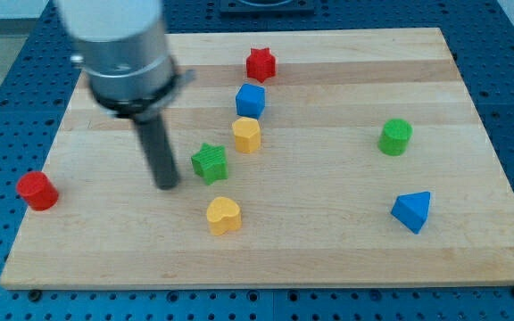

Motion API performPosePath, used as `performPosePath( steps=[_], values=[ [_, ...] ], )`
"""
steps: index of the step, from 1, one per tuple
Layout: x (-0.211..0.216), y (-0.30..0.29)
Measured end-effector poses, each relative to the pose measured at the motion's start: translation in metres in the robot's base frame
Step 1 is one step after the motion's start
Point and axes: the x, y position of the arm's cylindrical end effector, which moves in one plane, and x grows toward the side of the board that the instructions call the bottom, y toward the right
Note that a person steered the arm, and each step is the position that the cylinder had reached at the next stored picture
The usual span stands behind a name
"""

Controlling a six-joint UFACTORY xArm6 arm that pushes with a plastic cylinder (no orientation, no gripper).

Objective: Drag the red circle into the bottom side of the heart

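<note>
Arm end: pale grey-white cylindrical housing, blurred; below it a darker metallic grey collar, possibly with a small side tab. From this a straight dark grey rod, ending in my tip (168,185).

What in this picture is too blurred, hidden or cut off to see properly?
- Arm housing: blurred and cut off by the view's top edge.
- My tip: blurred; whether it touches the board cannot be told. It sits just left of the green star, far right of the red circle.
- Yellow block above the yellow heart: exact shape unclear.
- Table beyond the board: cropped at every edge.
</note>
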Motion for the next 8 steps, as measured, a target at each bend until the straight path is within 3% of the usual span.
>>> performPosePath(
  steps=[1, 2, 3, 5, 6, 8],
  values=[
    [-0.026, 0.037],
    [-0.029, 0.086],
    [-0.017, 0.091],
    [-0.027, 0.023],
    [-0.087, 0.005],
    [-0.077, -0.147]
  ],
)
